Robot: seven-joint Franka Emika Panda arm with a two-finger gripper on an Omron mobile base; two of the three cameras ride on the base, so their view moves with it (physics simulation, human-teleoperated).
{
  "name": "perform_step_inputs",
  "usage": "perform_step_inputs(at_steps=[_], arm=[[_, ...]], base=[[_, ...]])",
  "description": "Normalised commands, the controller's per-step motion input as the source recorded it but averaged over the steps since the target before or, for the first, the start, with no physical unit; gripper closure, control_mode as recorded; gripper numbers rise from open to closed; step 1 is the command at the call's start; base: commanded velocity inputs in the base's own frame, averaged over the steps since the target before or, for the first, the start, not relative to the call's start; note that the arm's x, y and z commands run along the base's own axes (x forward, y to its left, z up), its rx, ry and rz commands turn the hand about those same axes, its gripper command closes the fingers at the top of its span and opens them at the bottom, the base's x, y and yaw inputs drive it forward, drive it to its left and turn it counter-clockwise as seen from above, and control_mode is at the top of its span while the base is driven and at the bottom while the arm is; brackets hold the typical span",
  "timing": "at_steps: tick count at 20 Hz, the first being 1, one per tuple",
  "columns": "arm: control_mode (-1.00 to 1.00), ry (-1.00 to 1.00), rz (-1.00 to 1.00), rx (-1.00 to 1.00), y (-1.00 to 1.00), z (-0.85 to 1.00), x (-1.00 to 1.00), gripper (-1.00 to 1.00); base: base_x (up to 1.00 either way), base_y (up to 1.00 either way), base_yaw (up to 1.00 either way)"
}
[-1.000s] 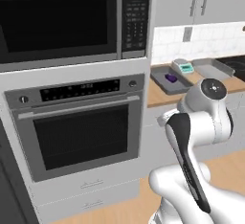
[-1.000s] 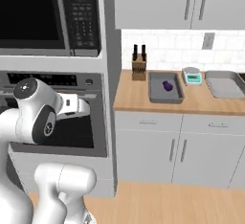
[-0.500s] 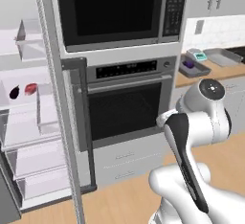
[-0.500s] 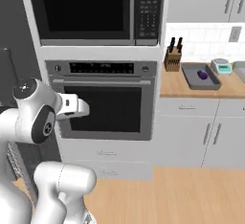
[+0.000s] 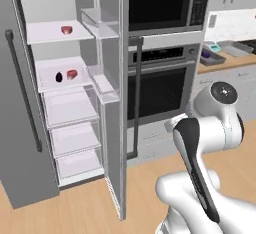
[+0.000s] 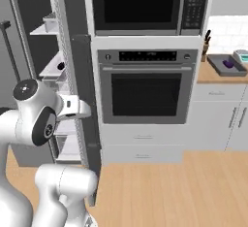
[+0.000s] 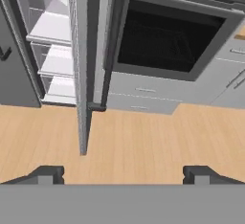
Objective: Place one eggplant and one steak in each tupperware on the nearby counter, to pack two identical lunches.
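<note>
One eggplant (image 6: 227, 64) already sits in a tupperware (image 6: 223, 66) on the counter (image 6: 213, 75) (I judge most packing remains), while my gripper (image 7: 122, 174) hangs wide open and empty facing the open fridge (image 5: 75, 103), where steaks (image 5: 72, 73) wait.

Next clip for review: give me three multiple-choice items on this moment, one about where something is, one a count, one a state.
1. Where is the dark eggplant in the fridge?
A. top shelf
B. second shelf, beside a steak
C. bottom drawer

2. How many red steaks show on the fridge shelves?
A. two
B. four
C. none

3. How does the claw stand?
A. shut on a steak
B. shut on an eggplant
C. open, holding nothing

Answers:
1 B: it lies left of the steak on the second shelf.
2 A: that steak plus the top-shelf steak.
3 C: its tips stand wide apart over bare floor.
</note>
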Motion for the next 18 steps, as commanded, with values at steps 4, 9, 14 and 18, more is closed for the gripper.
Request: perform_step_inputs(at_steps=[4,9,14,18], arm=[[1.00,0.00,0.00,0.00,0.00,0.00,0.00,-1.00],[1.00,0.00,0.00,0.00,0.00,0.00,0.00,-1.00],[1.00,0.00,0.00,0.00,0.00,0.00,0.00,-1.00],[1.00,0.00,0.00,0.00,0.00,0.00,0.00,-1.00]], base=[[0.00,1.00,-0.03],[0.16,1.00,-0.08],[0.59,0.92,-0.16],[0.79,0.49,-0.25]])
